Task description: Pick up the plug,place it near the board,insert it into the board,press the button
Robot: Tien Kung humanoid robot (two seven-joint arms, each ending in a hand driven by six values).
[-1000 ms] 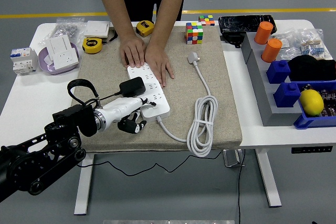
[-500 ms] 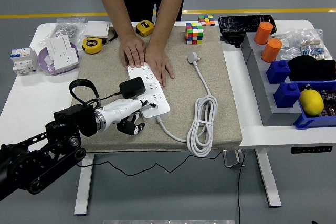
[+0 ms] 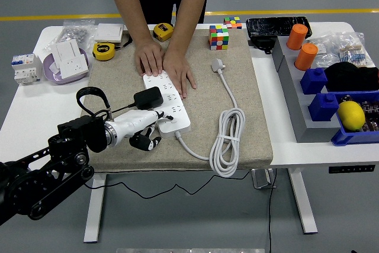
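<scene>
While person steadies board (image 3: pixel 169 100), left robot hand (image 3: pixel 144 128) beside plug (image 3: pixel 148 98).

The left hand (image 3: pixel 144 127) is drawn back slightly toward the left and the near table edge, away from the power strip (image 3: pixel 167 102). The arm's black body is shifted left as well, and the cable loop (image 3: pixel 89 100) above it sits a little further left.

No legible text or labels.
</scene>
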